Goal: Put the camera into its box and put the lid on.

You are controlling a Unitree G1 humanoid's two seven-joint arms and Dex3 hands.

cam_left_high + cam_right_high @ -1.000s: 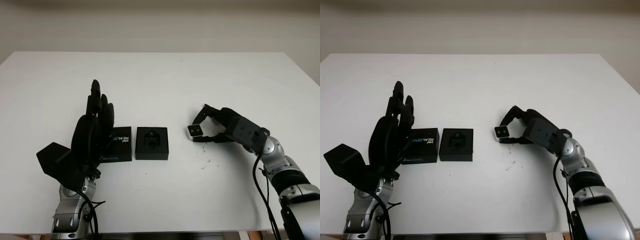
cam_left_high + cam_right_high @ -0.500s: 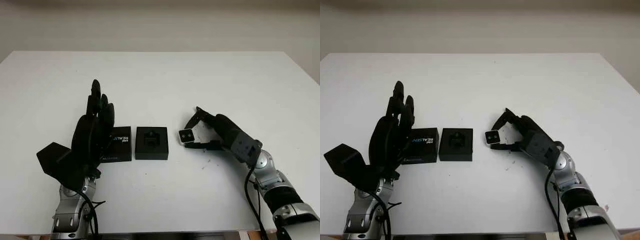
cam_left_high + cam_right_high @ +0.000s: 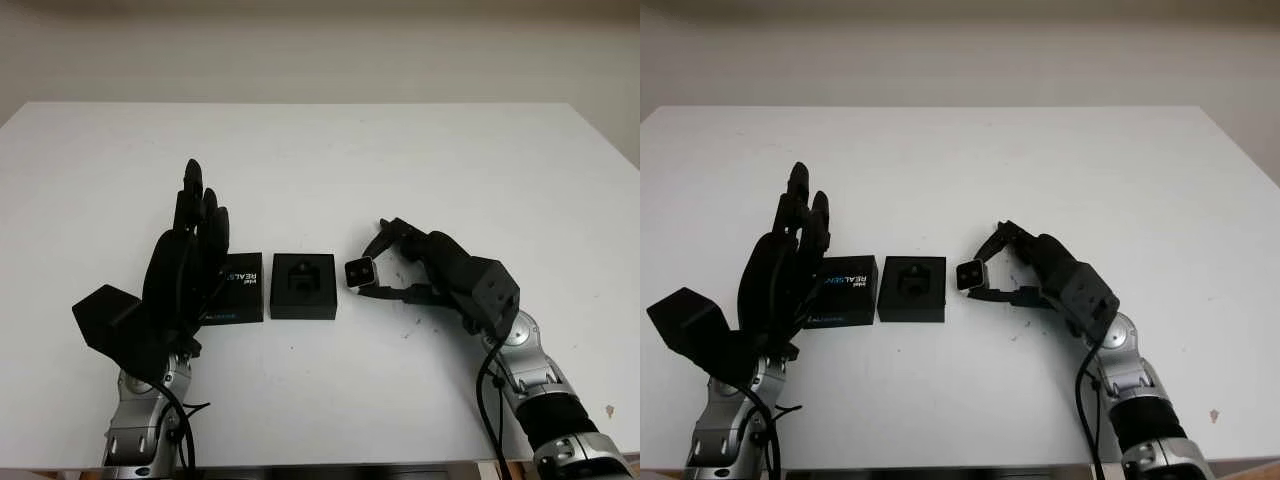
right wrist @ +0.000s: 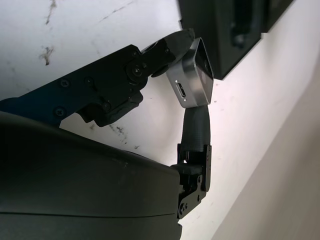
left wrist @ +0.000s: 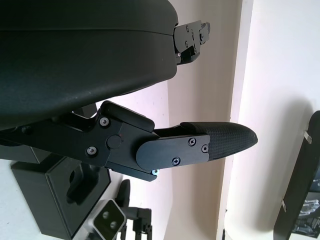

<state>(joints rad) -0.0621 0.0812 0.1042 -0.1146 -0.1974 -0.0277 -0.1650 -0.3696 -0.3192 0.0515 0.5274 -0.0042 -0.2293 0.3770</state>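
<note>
Bench point(image 3: 330, 160) surface, white, spans the left eye view; at centre sits the open black box point(image 3: 304, 286), with its lid point(image 3: 236, 288) just beside it toward the left, printed face up. The right hand point(image 3: 420, 275) comes in from the lower right, fingers clamped on the small silver camera point(image 3: 359, 271), held just right of the box and off the surface. The left hand point(image 3: 185, 270) stands upright at lower left, empty and open, in front of the lid's left edge.

Right eye view: the same layout, with the camera point(image 3: 970, 275) close to the box's point(image 3: 912, 289) right edge.

Left wrist view: the left hand's black shell fills the upper frame, one fingertip point(image 5: 225, 142) reaching right; the box point(image 5: 60, 200) and camera point(image 5: 108, 223) sit at lower left.

Right wrist view: two fingers point(image 4: 197, 127) pinch the camera point(image 4: 194, 75), with the box point(image 4: 230, 30) at upper right.
</note>
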